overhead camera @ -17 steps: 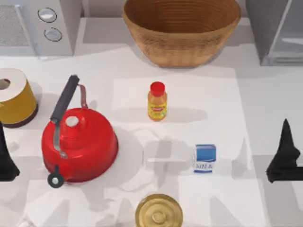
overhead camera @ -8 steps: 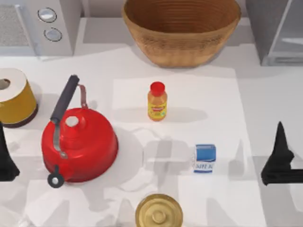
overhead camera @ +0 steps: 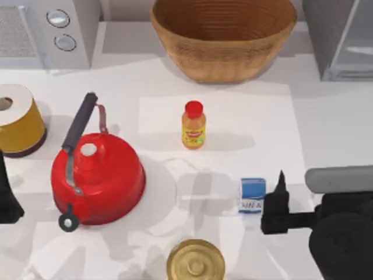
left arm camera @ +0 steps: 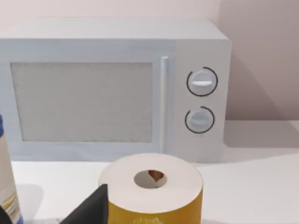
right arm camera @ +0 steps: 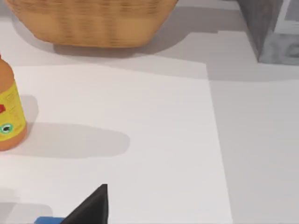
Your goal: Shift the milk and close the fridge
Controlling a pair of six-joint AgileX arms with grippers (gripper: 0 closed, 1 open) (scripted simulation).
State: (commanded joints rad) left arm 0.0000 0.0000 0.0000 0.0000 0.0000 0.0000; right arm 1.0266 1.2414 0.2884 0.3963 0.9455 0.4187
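Top view: milk carton [overhead camera: 252, 195], blue top, white front with blue print too small to read, upright on the table [overhead camera: 326, 128] right of centre; right gripper [overhead camera: 278, 205] just beside it on its right, finger opening cannot be told, nothing held. Fridge [overhead camera: 338, 38] at far right corner. Left gripper [overhead camera: 7, 192] parked at left edge. Left wrist view: microwave [left arm camera: 112, 88], yellow roll [left arm camera: 152, 189]. Right wrist view: orange bottle [right arm camera: 9, 114], yellow label, basket [right arm camera: 88, 21].

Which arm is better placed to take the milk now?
The right. Its gripper is just beside the milk, at the table's right. The left gripper is parked at the far left edge, with the kettle between it and the milk.
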